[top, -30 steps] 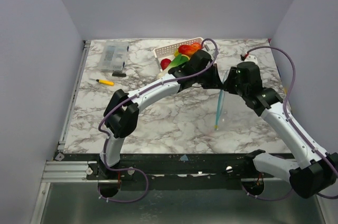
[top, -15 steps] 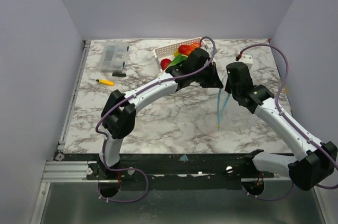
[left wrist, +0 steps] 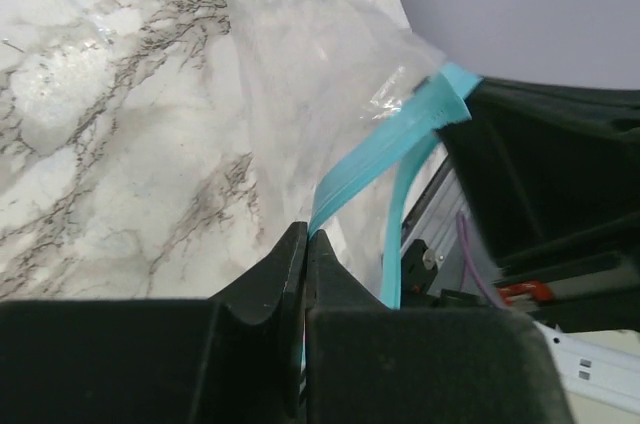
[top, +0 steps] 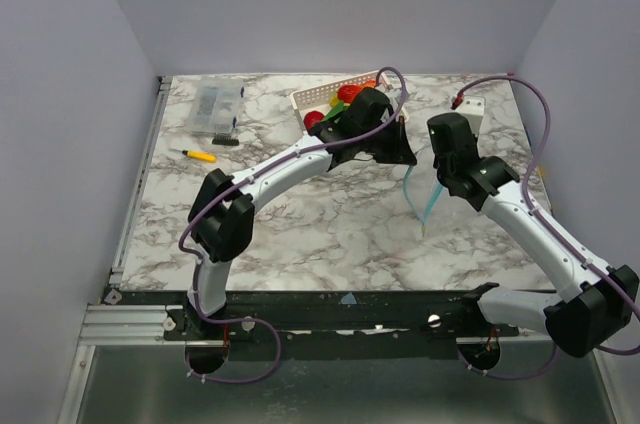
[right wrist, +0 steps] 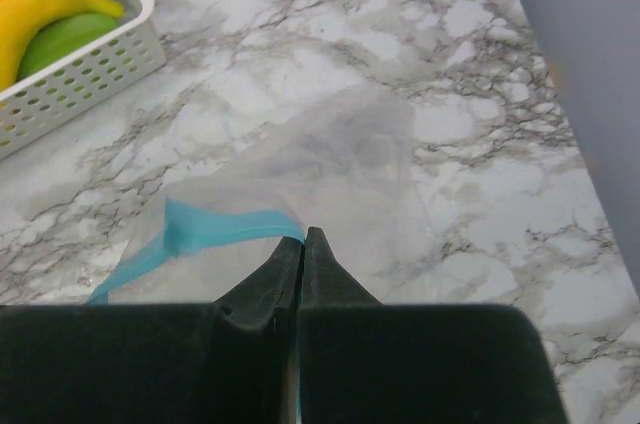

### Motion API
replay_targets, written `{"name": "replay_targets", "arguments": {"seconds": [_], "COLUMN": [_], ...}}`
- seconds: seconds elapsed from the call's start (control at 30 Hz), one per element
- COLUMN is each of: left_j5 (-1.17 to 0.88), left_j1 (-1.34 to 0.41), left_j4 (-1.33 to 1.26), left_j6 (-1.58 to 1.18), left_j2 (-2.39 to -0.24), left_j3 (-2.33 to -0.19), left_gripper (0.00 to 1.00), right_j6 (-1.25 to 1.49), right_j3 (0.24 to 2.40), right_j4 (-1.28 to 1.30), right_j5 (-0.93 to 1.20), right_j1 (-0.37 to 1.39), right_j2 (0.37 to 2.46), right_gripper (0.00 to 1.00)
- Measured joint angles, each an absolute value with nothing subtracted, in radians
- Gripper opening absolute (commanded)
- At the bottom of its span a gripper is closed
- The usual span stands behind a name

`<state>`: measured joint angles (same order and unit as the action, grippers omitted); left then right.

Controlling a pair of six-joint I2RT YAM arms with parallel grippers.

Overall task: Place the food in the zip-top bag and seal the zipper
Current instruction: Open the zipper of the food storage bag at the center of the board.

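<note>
Overhead view of a marble bench (top: 300, 234). Two robot arms meet right of centre, and a clear bag (right wrist: 345, 149) is held up between them by its mouth. The left end effector (left wrist: 305, 240) is pressed together on one band of the bag's blue-green zipper strip (left wrist: 375, 159). The right end effector (right wrist: 303, 239) is likewise pinched shut on the strip, apparently on the opposite lip. The film is draped down toward the near edge. Whether its lower end touches the bench cannot be told.

A second ago the strip was seen from above as a single line. It is now seen as two lines that part near the end effectors. The left arm's wrist has been drawn slightly back toward the basket, the right arm has been re-angled, and the bag's loose end has been swung to the right. From this it is judged that the mouth is being pulled open, which is needed before anything can be dropped in.

The food (top: 345, 96) lies in the white basket (top: 300, 99) at the far side, just behind the left arm's wrist. A banana (right wrist: 45, 4) and a green piece (right wrist: 65, 42) are shown in the right wrist view. No piece is seen inside the bag. With both end effectors occupied, one lip would probably have to be released before food can be fetched.
</note>
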<state>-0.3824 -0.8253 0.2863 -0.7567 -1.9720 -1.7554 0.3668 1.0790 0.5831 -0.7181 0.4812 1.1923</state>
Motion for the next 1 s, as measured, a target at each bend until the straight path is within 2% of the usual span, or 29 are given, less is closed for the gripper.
{"name": "replay_targets", "arguments": {"seconds": [0.13,0.3,0.5,0.83,0.9,1.0], "left_j5": [-0.382,-0.367,-0.352,-0.44,-0.456,-0.469], "left_j1": [-0.819,-0.817,-0.805,-0.794,-0.794,-0.794], "left_j4": [0.305,0.301,0.323,0.22,0.191,0.169], "left_j6": [-0.704,-0.659,-0.629,-0.758,-0.798,-0.838], "left_j2": [-1.973,-1.975,-2.011,-2.014,-2.014,-2.014], "left_j3": [-1.755,-1.756,-1.78,-1.7,-1.654,-1.603], "left_gripper": [0.0,0.0,0.0,0.0,0.0,0.0], "right_j6": [0.35,0.361,0.36,0.435,0.489,0.555], "right_j3": [1.164,1.279,1.301,1.235,1.234,1.206], "right_j4": [0.638,0.727,0.826,0.848,0.848,0.835], "right_j5": [-0.728,-0.615,-0.524,-0.523,-0.531,-0.533], "right_j1": [0.482,0.485,0.485,0.484,0.484,0.484], "right_j2": [1.193,1.193,1.224,1.236,1.239,1.24], "right_gripper": [0.01,0.01,0.01,0.5,0.53,0.53]}}
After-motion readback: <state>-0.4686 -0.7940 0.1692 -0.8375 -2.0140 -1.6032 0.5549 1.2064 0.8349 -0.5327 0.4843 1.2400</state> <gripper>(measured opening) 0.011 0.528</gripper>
